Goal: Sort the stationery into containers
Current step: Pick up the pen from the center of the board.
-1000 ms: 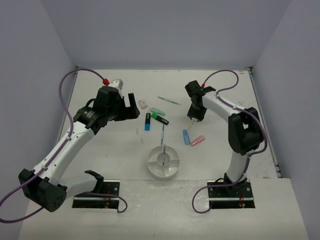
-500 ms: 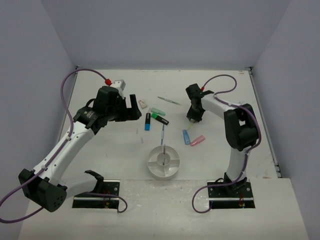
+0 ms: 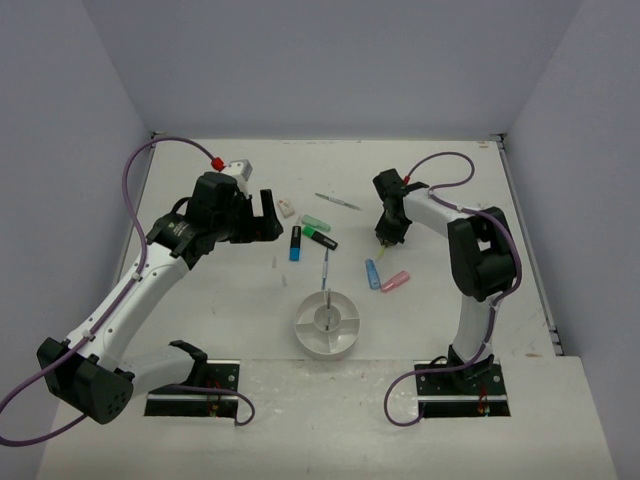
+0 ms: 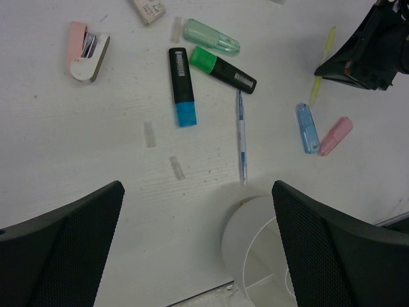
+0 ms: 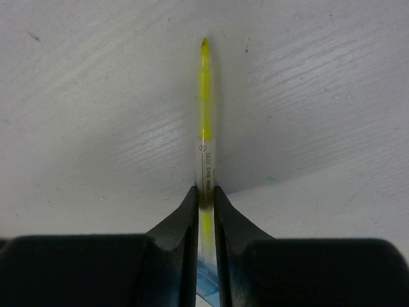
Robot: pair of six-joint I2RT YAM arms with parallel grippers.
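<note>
Right gripper (image 5: pixel 204 197) has clenched onto the yellow pen (image 5: pixel 205 109), beyond-right of the dish (image 3: pixel 300 325); pen probably still touches the white table (image 3: pixel 220 300). Left gripper (image 4: pixel 198 192) hangs wide open beyond-left of the dish, with pale lilac walls (image 3: pixel 330 70) around.

White table (image 3: pixel 240 300), pale lilac walls (image 3: pixel 330 70)

A fixed camera high above the near edge looked down on the whole surface (image 3: pixel 230 310), the left wrist camera looked down from mid-height, and the right wrist camera sat close over a yellow pen (image 5: pixel 205 121) both wrist views shared.
</note>
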